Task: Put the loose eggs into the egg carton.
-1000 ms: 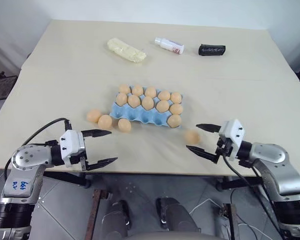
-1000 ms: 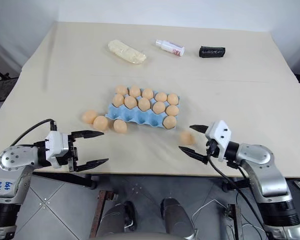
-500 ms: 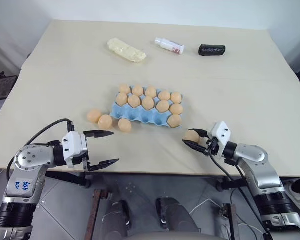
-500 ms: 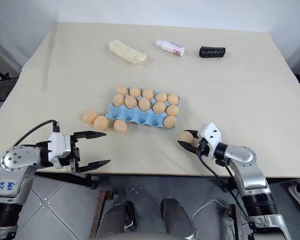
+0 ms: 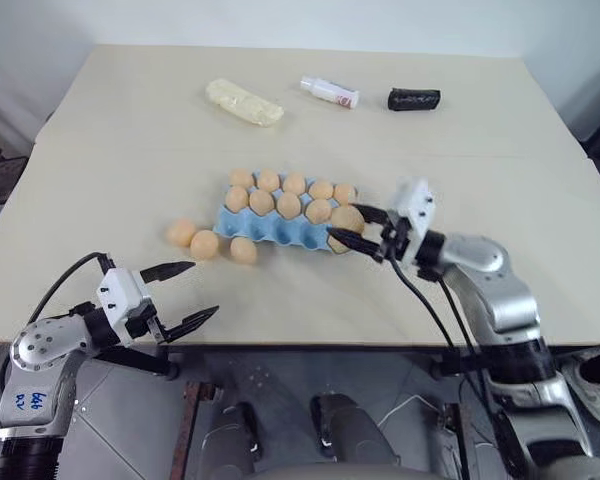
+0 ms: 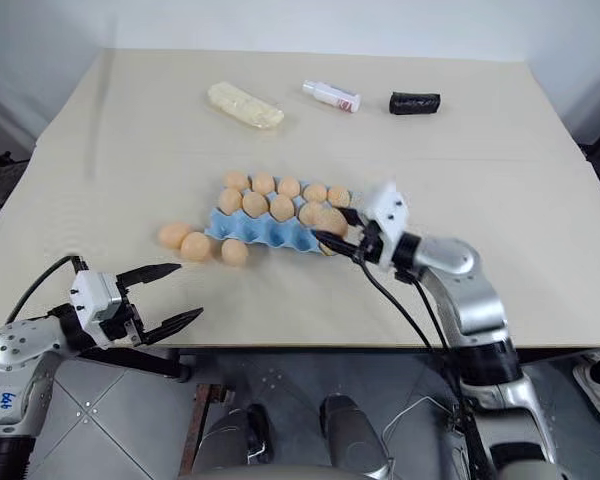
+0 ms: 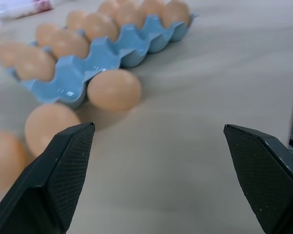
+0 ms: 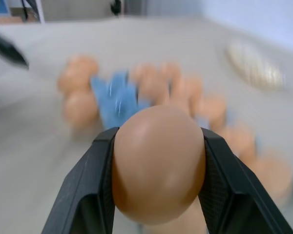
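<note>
Blue egg carton (image 5: 280, 226) looks roughly two-thirds full; we see right gripper (image 5: 355, 229) clamping one egg (image 5: 345, 219) beside it, left gripper (image 5: 183, 292) agape and empty, three eggs (image 5: 205, 243) loose.

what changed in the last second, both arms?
The right gripper closed on the loose egg lying right of the egg carton, lifted it and carried it left to the carton's right end. The left gripper stayed open and drifted slightly down-left. The three loose eggs left of the carton did not move.

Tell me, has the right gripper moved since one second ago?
Yes. The right gripper, shut on an egg, moved from the table's near edge to the egg carton, at its right end.
</note>
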Motion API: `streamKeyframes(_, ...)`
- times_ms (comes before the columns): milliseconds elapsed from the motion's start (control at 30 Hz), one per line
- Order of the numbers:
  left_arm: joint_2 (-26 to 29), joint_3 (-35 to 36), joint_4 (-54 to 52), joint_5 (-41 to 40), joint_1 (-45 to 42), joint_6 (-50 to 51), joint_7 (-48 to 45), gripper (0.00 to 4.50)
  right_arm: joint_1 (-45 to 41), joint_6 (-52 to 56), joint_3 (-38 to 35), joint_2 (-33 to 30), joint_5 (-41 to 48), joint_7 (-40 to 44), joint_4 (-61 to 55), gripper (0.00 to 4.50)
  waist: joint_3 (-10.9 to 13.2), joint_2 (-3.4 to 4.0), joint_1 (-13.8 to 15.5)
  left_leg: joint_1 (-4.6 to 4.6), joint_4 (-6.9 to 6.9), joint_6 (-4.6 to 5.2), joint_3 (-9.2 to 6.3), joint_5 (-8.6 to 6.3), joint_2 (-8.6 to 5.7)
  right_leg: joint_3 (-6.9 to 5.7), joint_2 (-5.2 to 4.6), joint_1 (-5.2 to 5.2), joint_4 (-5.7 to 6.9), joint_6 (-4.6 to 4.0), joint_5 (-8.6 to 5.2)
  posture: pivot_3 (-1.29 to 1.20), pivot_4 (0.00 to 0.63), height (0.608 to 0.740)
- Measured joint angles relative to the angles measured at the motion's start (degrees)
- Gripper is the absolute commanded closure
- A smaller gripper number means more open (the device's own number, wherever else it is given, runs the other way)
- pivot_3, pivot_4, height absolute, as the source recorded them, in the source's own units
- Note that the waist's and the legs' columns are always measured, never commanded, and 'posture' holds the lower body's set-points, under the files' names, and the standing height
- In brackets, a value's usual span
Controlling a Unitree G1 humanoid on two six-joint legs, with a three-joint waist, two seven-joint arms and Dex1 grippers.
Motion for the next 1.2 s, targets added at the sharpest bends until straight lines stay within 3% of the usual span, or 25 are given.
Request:
streamKeyframes(100,0.0,0.6,-0.1,0.0,0.5,0.1,0.7,0.00,-2.0,-1.8,1.8,2.3,-3.4,-1.8,7.2,2.70,0.0,0.01,0.5,-0.08,0.00,0.09,0.09,0.14,-0.02,0.04,-0.03,-0.01,-0.11,0.01,-0.02,0.00,0.150,0.740)
streamKeyframes(367,0.0,3.1,-1.0,-0.1,2.7,0.2,1.9,0.00,-3.3,-5.1,2.5,4.0,-5.2,-0.9,11.9,0.05,0.0,0.04,0.5,-0.08,0.00,0.08,0.22,0.03,0.04,0.16,0.05,-0.05,-0.13,0.09,-0.08,0.00,0.150,0.740)
streamKeyframes(500,-0.1,3.5,-2.0,-0.2,3.6,0.3,2.6,0.00,-0.5,-4.4,1.8,3.6,-2.2,1.1,6.6,0.02,0.0,0.04,0.7,-0.07,0.01,0.07,0.20,0.02,0.04,0.14,0.02,-0.05,-0.10,0.09,-0.08,0.00,0.150,0.740)
streamKeyframes(633,-0.6,4.7,-1.9,-0.5,3.9,0.8,3.8,0.00,5.6,-4.6,-2.4,-2.1,2.4,5.8,-0.8,0.02,0.0,0.03,1.4,-0.09,0.00,0.08,0.15,-0.06,0.00,0.06,-0.04,0.02,-0.21,0.09,-0.08,0.00,0.150,0.740)
streamKeyframes(767,-0.6,6.8,-1.5,-1.3,4.5,1.7,4.1,0.00,12.0,-8.1,-5.6,-7.2,4.4,10.8,-2.6,0.02,0.0,0.02,1.7,-0.06,0.00,0.11,0.14,-0.07,0.00,0.08,-0.02,0.07,-0.25,0.09,-0.08,0.00,0.150,0.740)
streamKeyframes(1000,-0.9,7.8,0.1,-2.2,6.7,3.2,4.5,0.00,17.8,-8.5,-9.3,-10.2,6.6,13.2,-3.4,0.02,0.0,0.04,1.0,0.00,0.01,0.14,0.14,-0.11,0.02,0.16,0.00,0.07,-0.20,0.07,-0.08,0.00,0.150,0.740)
streamKeyframes(1200,-6.9,0.4,-5.8,-1.3,2.0,8.2,10.9,0.00,18.7,-10.3,-9.2,-10.1,6.0,11.3,-3.8,0.02,0.0,0.03,1.8,-0.01,0.09,0.33,0.14,-0.20,-0.09,0.18,-0.08,0.15,-0.20,0.19,-0.01,0.00,0.150,0.740)
